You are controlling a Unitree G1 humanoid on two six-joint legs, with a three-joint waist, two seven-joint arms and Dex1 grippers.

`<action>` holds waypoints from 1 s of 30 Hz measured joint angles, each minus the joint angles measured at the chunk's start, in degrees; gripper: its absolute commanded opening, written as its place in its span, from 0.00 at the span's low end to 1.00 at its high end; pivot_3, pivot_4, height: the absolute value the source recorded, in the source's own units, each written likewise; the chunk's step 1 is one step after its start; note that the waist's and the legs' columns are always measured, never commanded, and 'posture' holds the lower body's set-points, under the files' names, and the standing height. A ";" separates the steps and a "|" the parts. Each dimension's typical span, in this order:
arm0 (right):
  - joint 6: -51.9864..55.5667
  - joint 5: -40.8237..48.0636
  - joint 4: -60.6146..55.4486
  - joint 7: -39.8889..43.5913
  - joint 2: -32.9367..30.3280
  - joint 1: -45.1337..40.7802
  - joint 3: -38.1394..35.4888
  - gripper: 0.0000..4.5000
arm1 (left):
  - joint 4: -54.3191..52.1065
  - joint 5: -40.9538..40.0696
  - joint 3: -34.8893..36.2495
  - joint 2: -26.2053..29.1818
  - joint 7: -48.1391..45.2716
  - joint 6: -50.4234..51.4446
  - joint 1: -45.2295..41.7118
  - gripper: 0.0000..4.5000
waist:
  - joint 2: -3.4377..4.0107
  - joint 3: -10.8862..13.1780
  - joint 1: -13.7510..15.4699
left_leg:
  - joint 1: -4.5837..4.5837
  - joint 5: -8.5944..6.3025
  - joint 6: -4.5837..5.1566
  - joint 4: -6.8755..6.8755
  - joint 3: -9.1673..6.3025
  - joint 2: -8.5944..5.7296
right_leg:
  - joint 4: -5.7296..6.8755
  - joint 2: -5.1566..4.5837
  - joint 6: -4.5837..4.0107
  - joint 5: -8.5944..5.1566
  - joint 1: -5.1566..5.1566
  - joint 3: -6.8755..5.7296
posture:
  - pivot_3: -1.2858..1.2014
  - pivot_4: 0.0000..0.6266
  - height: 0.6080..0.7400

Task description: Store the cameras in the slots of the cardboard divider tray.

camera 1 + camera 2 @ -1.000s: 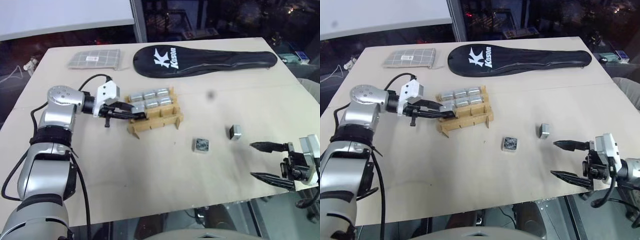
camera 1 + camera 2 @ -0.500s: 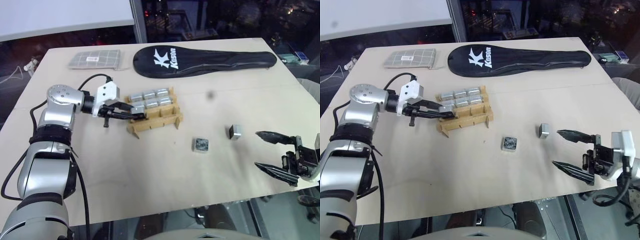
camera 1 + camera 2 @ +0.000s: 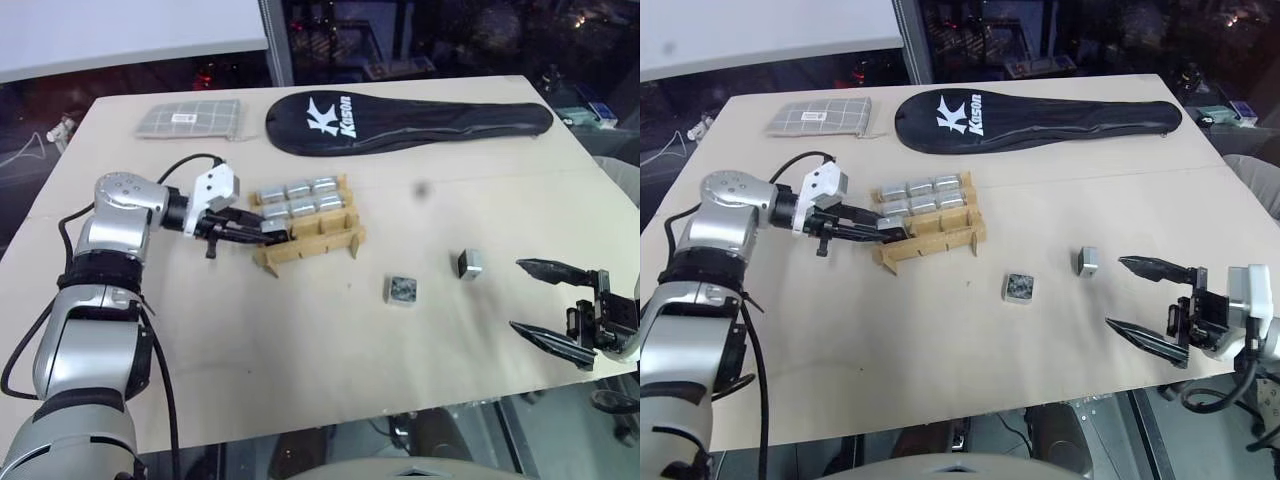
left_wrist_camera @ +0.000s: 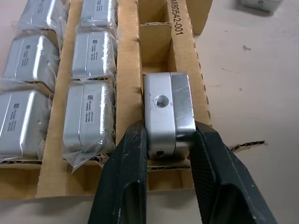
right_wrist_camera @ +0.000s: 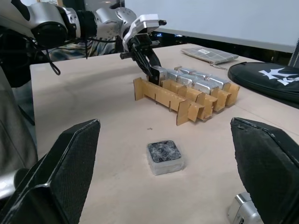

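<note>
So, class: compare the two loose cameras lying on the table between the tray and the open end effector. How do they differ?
The nearer camera lies flat with a dark speckled face up; the farther camera stands on edge, its dark face sideways. The nearer sits closer to the tray. Both are small silver blocks, unwrapped.

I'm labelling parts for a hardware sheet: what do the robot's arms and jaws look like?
Left arm: silver-grey rounded shells, black joints, a black cable looping to a white wrist block. Left gripper and right gripper: two long black jaws tapering to points; the right also has a white wrist block.

We could not read the small print on the wrapped cameras point(image 4: 88, 122). The picture's edge cut off a loose camera point(image 5: 244, 211), and the surface point(image 3: 300, 340) ran past the frame.
</note>
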 measured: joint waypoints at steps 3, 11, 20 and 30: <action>-0.18 -0.17 0.00 -0.06 0.00 0.00 0.00 0.98 | -1.34 0.08 -0.32 0.22 0.02 0.21 0.32 0.16 | 0.00 0.00 0.05 | -0.01 0.00 0.00 0.00 0.00 0.00 | -0.01 0.00 0.00 0.00 0.00 -0.01 | 0.52 0.24 1.00; -0.49 -0.74 0.02 -0.05 0.00 -0.01 0.00 1.00 | -1.34 0.34 -0.34 -0.30 0.84 -0.71 0.43 0.89 | 0.00 0.00 0.13 | -0.03 0.00 0.00 0.10 -0.04 -0.01 | 0.02 0.00 0.00 0.00 0.01 -0.03 | 0.52 0.24 1.00; 4.53 -8.53 -2.42 -13.77 0.18 -0.68 2.60 1.00 | -9.21 -9.51 4.17 2.89 -1.10 6.32 1.06 0.99 | 0.00 0.01 0.01 | -0.09 -0.01 0.00 0.30 -0.04 0.02 | 0.13 -0.01 0.00 0.00 -0.01 -0.03 | 0.52 0.24 1.00; 24.36 -22.30 -22.27 -51.81 12.32 -0.42 12.62 1.00 | -26.25 -23.95 8.10 13.06 -1.18 17.94 11.14 0.99 | -0.04 -0.03 0.00 | -0.08 -0.01 0.01 0.35 0.00 0.08 | 0.13 0.01 -0.18 -0.15 -0.02 -0.02 | 0.52 0.24 1.00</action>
